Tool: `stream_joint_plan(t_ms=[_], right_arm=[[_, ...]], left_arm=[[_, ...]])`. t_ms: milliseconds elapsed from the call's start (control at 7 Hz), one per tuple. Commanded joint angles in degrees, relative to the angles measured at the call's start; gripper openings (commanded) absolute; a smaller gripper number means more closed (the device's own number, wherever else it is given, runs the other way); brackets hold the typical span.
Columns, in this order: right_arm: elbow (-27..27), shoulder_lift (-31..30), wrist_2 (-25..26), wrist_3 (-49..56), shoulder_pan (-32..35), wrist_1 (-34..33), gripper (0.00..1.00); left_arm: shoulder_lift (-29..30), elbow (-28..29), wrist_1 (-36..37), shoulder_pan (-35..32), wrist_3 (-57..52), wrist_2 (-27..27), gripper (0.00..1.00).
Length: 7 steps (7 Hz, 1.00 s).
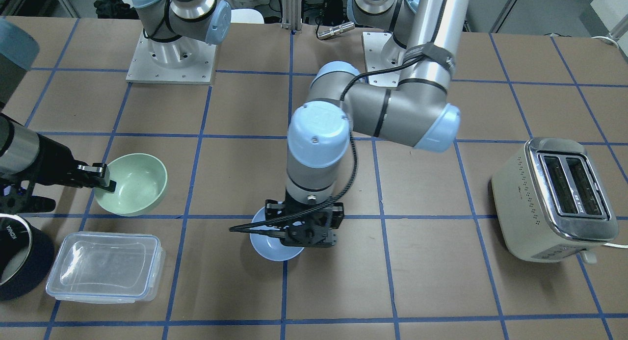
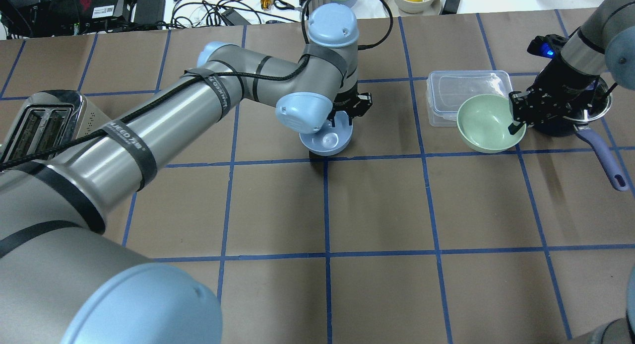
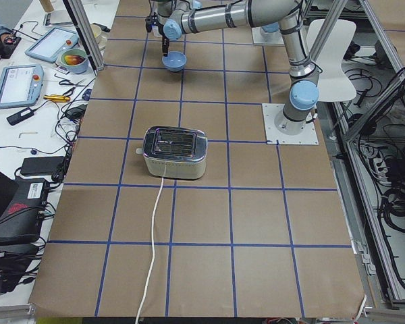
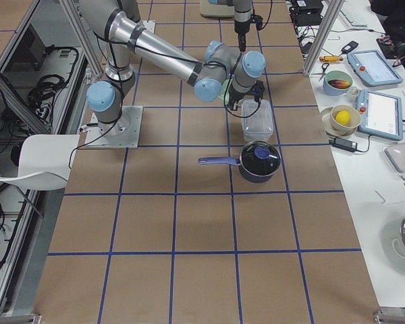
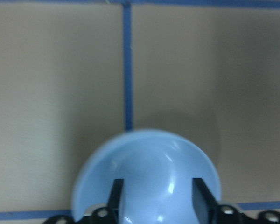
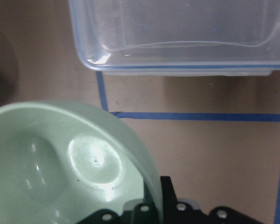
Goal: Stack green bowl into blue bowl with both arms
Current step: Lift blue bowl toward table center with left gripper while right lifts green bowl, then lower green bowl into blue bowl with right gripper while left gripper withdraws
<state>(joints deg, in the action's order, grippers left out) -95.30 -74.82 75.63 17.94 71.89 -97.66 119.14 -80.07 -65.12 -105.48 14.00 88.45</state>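
Observation:
The pale blue bowl [image 1: 272, 244] sits near a tape crossing at the table's middle, and also shows in the overhead view [image 2: 327, 140]. My left gripper [image 5: 157, 198] hangs right over it and is open, with one finger [image 5: 115, 196] on each side above the bowl's inside [image 5: 149, 172]. The mint-green bowl [image 1: 135, 183] is on the robot's right side. My right gripper [image 1: 105, 180] is shut on its rim and holds it tilted a little above the table. The right wrist view shows the rim running into the gripper [image 6: 151, 207].
A clear plastic container [image 1: 105, 266] lies just beyond the green bowl on the operators' side [image 2: 469, 93]. A dark navy saucepan [image 2: 570, 123] with a handle stands under my right wrist. A cream toaster [image 1: 554, 197] stands at the robot's far left.

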Motion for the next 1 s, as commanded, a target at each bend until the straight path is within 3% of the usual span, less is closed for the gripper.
stream_joint_plan(t_ms=[0, 143, 429, 571, 857], right_arm=[[0.0, 0.0, -7.0, -4.1, 6.7, -0.4, 0.00], [-0.1, 0.5, -10.4, -7.8, 11.2, -2.9, 0.00], [-0.2, 6.2, -10.4, -18.0, 20.4, -18.1, 0.00], [-0.2, 9.9, -10.4, -20.0, 21.4, -23.0, 0.00], [0.0, 13.4, -10.2, -22.4, 21.6, -27.2, 0.00]], left_arm=[[-7.5, -0.3, -12.8, 11.5, -14.0, -0.1, 1.00], [-10.0, -1.0, -15.8, 15.2, -15.7, -0.2, 1.00], [-14.4, -2.3, -20.1, 18.4, -20.2, 0.4, 1.00], [-14.9, -2.5, -20.0, 21.3, -22.4, -0.6, 1.00], [-16.3, -2.4, -20.0, 19.5, -17.8, -0.5, 1.00]])
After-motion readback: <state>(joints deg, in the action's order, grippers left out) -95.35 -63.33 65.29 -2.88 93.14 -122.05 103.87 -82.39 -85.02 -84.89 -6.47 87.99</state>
